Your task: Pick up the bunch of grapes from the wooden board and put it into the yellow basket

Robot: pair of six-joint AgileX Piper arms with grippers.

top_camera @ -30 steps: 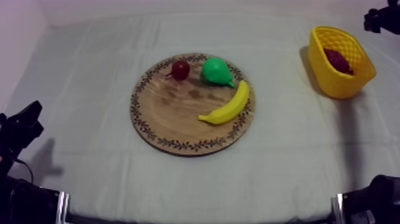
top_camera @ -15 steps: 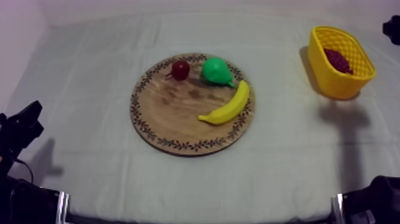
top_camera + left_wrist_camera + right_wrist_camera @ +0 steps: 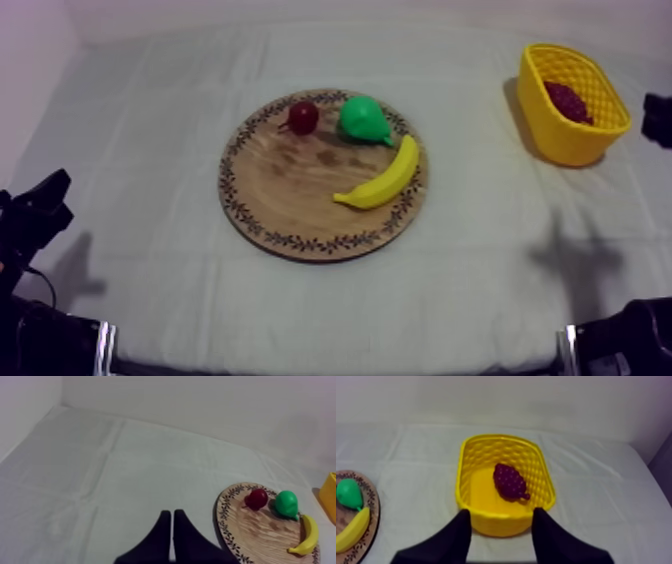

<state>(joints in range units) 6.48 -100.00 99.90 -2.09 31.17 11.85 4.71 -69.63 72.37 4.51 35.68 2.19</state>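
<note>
**A:** What sits at the left of the grey-white cloth-covered surface [image 3: 150, 120]?

**B:** The robot's left hand [image 3: 171, 518]. Its two black fingers lie together as a narrow wedge, clenched on nothing. It hangs raised at that side, well apart from the fruit.

**A:** And in the middle?

**B:** The round wooden board with a patterned rim [image 3: 290, 200]. Along its far edge are the small red fruit [image 3: 303, 117] and, just beside it, the green toy pear [image 3: 362, 119]. The yellow toy banana [image 3: 385, 178] lies on a slant near the right rim.

**A:** Where is the dark purple bunch of grapes [image 3: 510, 482]?

**B:** On the floor of the yellow lattice-walled basket [image 3: 575, 150], at the far right of the surface and well apart from the board.

**A:** Which way does it lie?

**B:** In the right wrist view its long axis runs on a slant. The broad end is toward the basket's far wall, and the narrow end points at the near wall, a little toward the right finger. From above, it runs from upper left to lower right inside the basket.

**A:** And the right hand [image 3: 501, 512]?

**B:** Released. Its fingers [image 3: 456, 536] stand spread with nothing between them, high above the table and clear of the grapes.
</note>
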